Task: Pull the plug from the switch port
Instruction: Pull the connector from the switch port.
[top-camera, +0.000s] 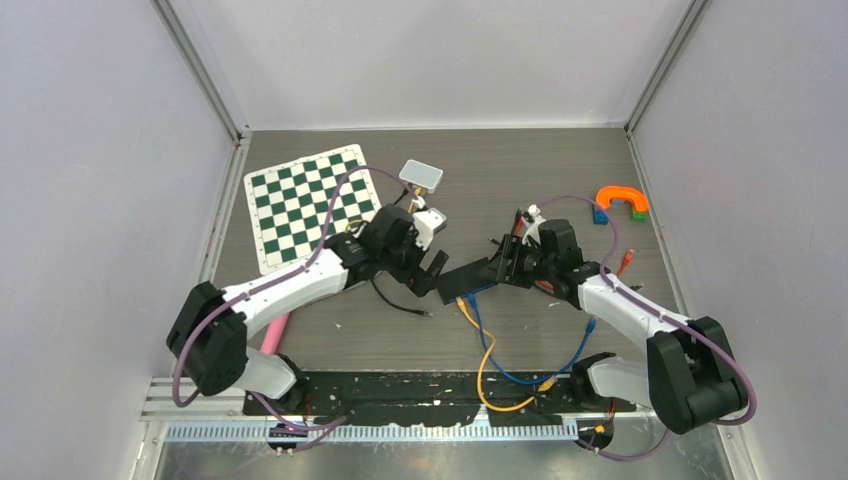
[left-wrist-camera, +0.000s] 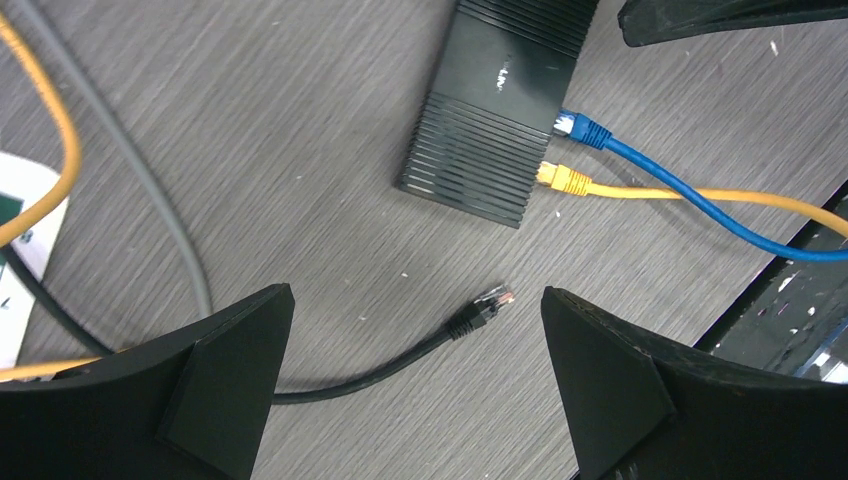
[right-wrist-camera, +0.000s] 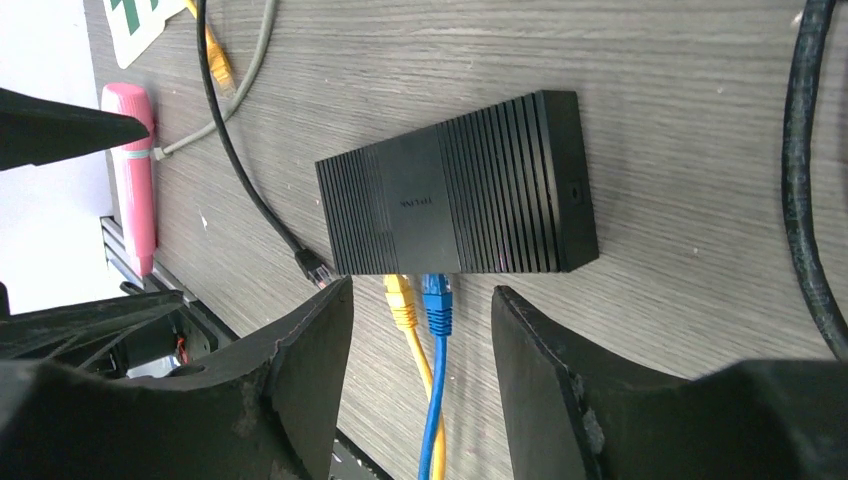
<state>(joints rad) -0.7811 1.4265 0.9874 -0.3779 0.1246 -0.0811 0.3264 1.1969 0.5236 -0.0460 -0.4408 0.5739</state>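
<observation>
I have the switch (right-wrist-camera: 455, 200) lying flat in the middle of the worktop (top-camera: 500, 170). Its long axis runs roughly left to right across my top view, and the port side is turned toward the arm bases. Two plugs sit in neighbouring ports on that side: the yellow plug (right-wrist-camera: 400, 300) and, just beside it, the blue plug (right-wrist-camera: 437, 302). Both point nose-first into the switch with their long axes square to its long side, and their cables trail back toward the near edge, crossing on the way. My right tool (right-wrist-camera: 420, 300) is partly open and hovers at the right end of the switch, to the right of both plugs. It grips nothing. My left tool (left-wrist-camera: 417, 300) is spread wide and holds nothing. It hovers over the free end of a black cable (left-wrist-camera: 468, 320), whose connector lies loose on the worktop, aimed toward the switch but apart from it.
</observation>
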